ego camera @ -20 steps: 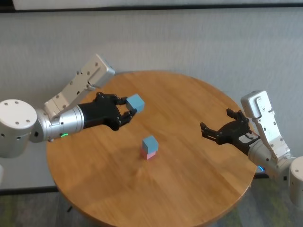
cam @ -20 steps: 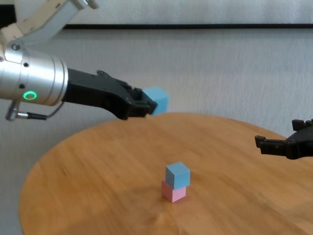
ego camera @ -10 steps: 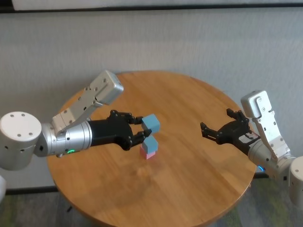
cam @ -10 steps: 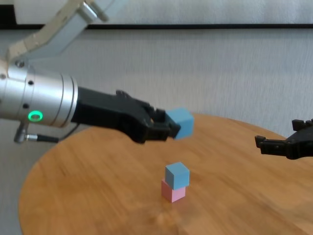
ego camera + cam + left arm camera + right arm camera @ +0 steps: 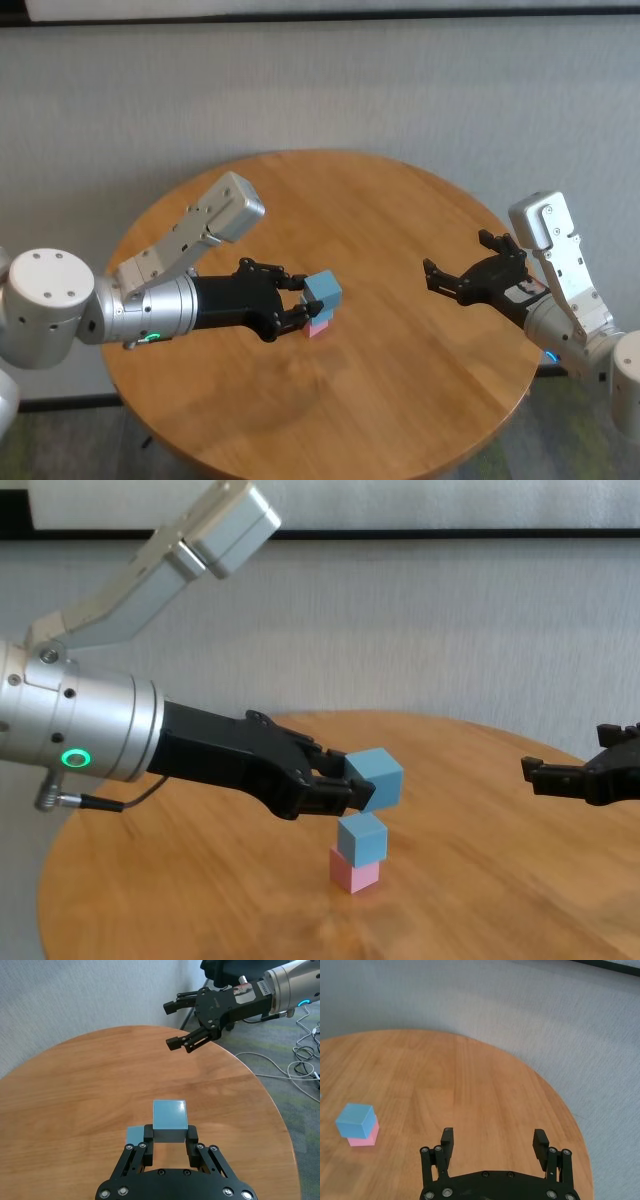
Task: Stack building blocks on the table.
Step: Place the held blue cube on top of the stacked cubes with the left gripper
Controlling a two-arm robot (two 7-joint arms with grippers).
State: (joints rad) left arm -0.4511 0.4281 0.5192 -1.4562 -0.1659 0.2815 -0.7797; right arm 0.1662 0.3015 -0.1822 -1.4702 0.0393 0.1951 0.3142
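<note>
While a light blue cube (image 5: 377, 777) is pinched in the left gripper (image 5: 348, 785) just above the blue-on-pink stack (image 5: 359, 852) mid-table (image 5: 400, 400), edges are best squared before release; the right gripper (image 5: 463, 277) is held spread, apart.

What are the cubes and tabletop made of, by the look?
Held blue cube, stacked blue cube, pink cube: matte, no glare, crisp edges; probably foam or painted wood, can't tell which. Table: honey-brown wood grain with soft sheen; wood or veneer.
</note>
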